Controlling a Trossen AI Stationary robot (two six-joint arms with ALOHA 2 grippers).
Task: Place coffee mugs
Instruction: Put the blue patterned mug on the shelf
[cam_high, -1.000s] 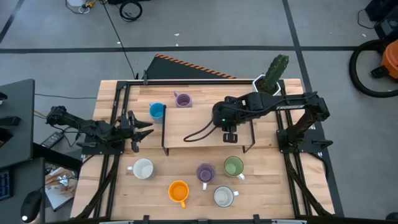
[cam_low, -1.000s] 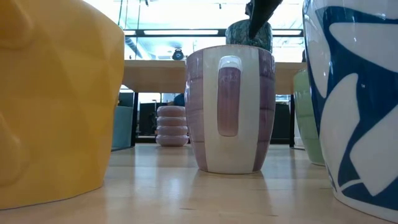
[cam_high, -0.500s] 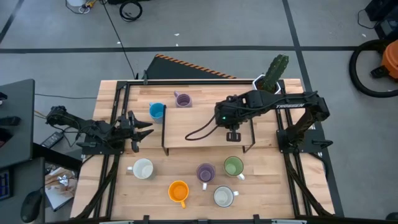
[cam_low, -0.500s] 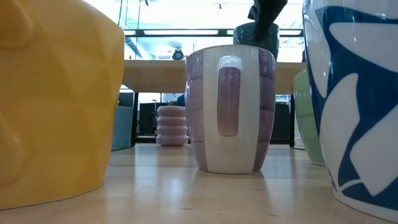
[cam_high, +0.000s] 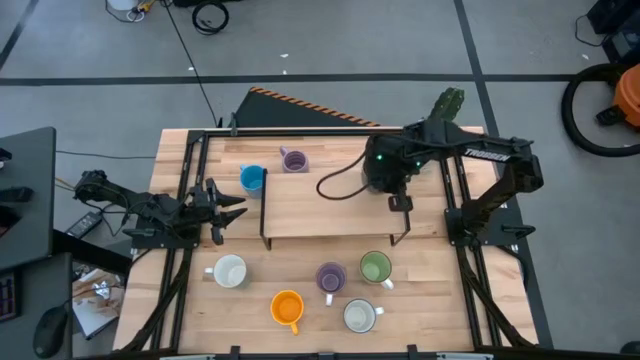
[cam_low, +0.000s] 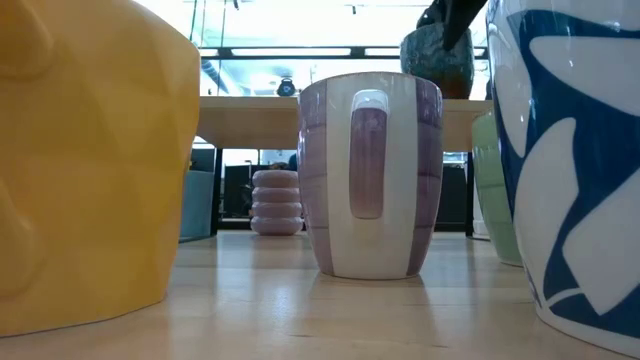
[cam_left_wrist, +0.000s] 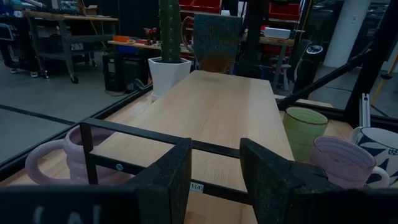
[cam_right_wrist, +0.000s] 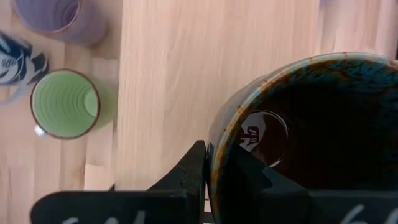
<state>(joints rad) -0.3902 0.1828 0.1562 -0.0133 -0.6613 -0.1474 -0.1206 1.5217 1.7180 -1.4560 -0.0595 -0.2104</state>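
We are pinching the rim of the dark brown mug (cam_right_wrist: 298, 137) with our right gripper (cam_right_wrist: 214, 168) above the raised wooden shelf (cam_high: 320, 205) to set it down, while our left gripper (cam_left_wrist: 214, 180) is waiting open

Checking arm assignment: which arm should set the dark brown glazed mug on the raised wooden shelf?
Right. The right gripper already pinches the dark brown glazed mug by its rim, above the raised wooden shelf. The left gripper waits open at the shelf's left end.
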